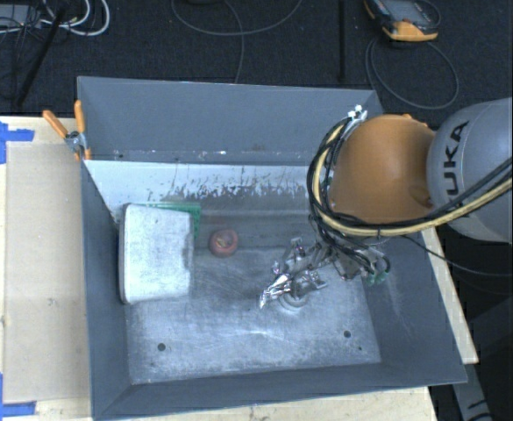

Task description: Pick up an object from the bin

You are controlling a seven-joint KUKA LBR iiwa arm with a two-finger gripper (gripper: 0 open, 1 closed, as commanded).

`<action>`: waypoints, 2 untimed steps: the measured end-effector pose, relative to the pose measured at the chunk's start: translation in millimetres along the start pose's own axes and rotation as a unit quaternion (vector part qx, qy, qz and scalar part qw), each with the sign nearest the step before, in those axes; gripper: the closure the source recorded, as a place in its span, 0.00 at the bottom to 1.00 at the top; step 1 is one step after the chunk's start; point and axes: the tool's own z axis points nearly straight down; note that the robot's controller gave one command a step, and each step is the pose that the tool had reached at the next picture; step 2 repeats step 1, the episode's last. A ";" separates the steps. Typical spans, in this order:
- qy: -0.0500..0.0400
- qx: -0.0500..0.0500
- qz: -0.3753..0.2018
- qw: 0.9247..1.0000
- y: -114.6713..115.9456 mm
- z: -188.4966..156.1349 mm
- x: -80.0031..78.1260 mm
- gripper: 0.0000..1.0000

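Low over the floor of the grey metal bin (238,345), right of its middle, the metallic gripper (288,284) is seen beneath the arm's rounded orange wrist cover (379,169) and its looped cables. Whether the gripper is released or clenched cannot be told, and no object can be made out in it. Nearest to it, a little to the left and slightly farther back, a small round reddish-brown disc-like piece (224,242) lies alone on the bin floor, apart from the gripper. Farther left, a large white rectangular block with rounded corners (155,253) is set against the left wall, with a flat green piece (179,209) showing at its far edge, partly hidden by it. The round piece is judged the likelier thing to be picked: it looks light and stiff, but small and low, so it may be pushed along the smooth metal or may slip out if pinched off-centre. A hold across its width, with the gripper brought down squarely over its middle, would be called for. The white block is judged light for its bulk, perhaps foam-like, yet probably too broad to be spanned except at a corner or edge.
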 end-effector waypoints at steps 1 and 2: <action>0.000 0.000 0.002 1.000 0.8 -25.9 -1.3 1.00; 0.000 0.000 0.002 1.000 0.8 -25.9 -1.3 1.00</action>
